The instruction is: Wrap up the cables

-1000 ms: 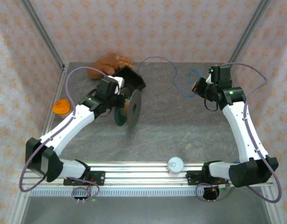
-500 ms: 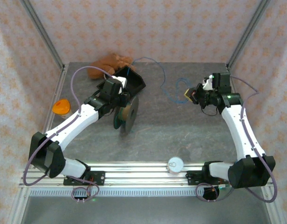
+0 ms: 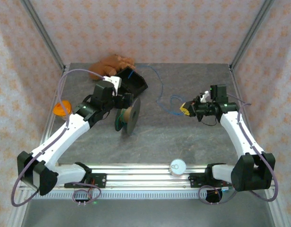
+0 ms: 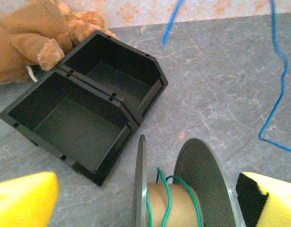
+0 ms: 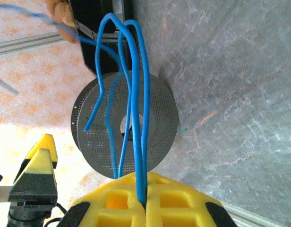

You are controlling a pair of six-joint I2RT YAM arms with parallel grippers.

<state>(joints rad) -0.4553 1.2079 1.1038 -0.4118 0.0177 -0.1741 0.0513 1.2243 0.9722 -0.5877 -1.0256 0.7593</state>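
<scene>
The grey spool (image 3: pixel 130 118) stands on edge at the table's left middle. A few turns of green cable (image 4: pixel 197 208) sit on its tan core. My left gripper (image 3: pixel 122 101) hangs open just behind and above the spool (image 4: pixel 202 170), one yellow finger (image 4: pixel 23 198) on each side, touching nothing. The blue cable (image 3: pixel 162 92) runs in loose loops from the back of the table to my right gripper (image 3: pixel 186 109), which is shut on it. In the right wrist view several blue strands (image 5: pixel 135 71) rise from the shut gripper (image 5: pixel 145 205) in front of the spool's perforated flange (image 5: pixel 155 118).
A black two-compartment bin (image 3: pixel 134 82) lies tilted just behind the spool, with a brown plush toy (image 3: pixel 110 64) beyond it. An orange object (image 3: pixel 62 108) sits by the left wall. A white cup (image 3: pixel 177 166) stands on the front rail.
My left gripper has opened and let go of the spool, which now stands alone. My right gripper has moved nearer and leftward, drawing the blue cable along.
</scene>
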